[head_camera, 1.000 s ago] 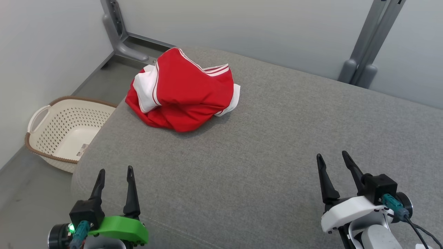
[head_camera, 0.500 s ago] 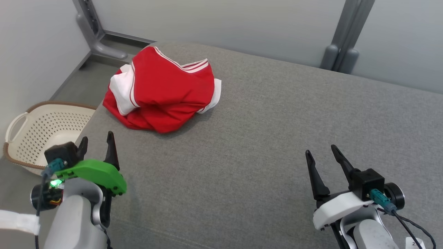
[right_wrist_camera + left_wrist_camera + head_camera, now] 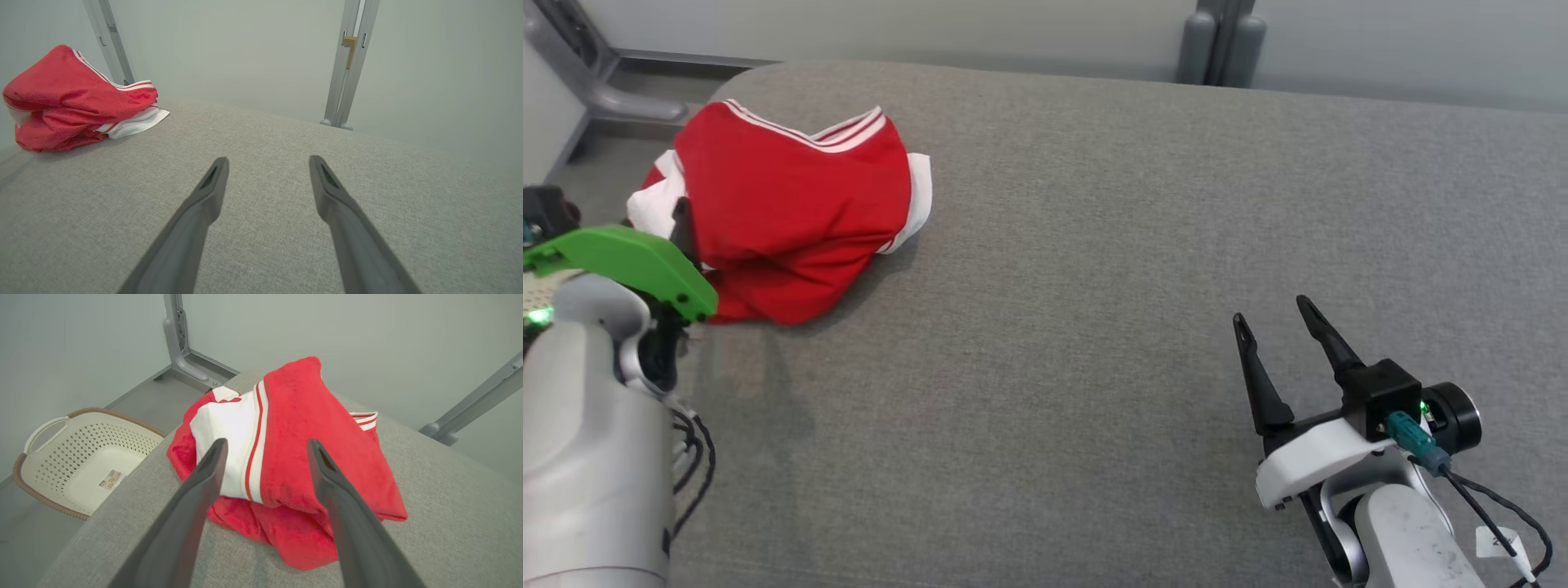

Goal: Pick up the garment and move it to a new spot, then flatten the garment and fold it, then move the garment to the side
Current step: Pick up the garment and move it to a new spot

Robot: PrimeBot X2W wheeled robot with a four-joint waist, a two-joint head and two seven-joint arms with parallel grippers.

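Head view: broad grey cushion (image 3: 1094, 245) across nearly the whole picture, woven cover, rounded far left corner. Behind it, pale wall (image 3: 245, 49) with grey metal posts (image 3: 347, 61) upright against it, and a bent grey metal foot (image 3: 179, 355) on the floor (image 3: 155, 400) past that corner

Down on the floor, just beside the cushion's left edge in the left wrist view, cream plastic basket (image 3: 94, 437): perforated walls, brown rim, loop handle (image 3: 41, 433), small label (image 3: 111, 478) on the bottom inside

Near the far left corner of the cushion, garment (image 3: 784, 188): red with white panels and thin red-and-white stripes, bunched in a loose heap, folds piled one over another, a white edge poking out at its right side. Rests on the cushion, well apart from the right arm

Left gripper (image 3: 266, 443), under a green cover (image 3: 621, 257), raised at the garment's near left side, fingers spread wide and aimed at the white panel and the stripe beside it; contact of tips with cloth impossible to tell, no cloth pinched

Right gripper (image 3: 1272, 310), behind a white cover (image 3: 1307, 465), low at the near right over bare cushion, fingers likewise spread wide, pointed toward the far wall, gripping nothing
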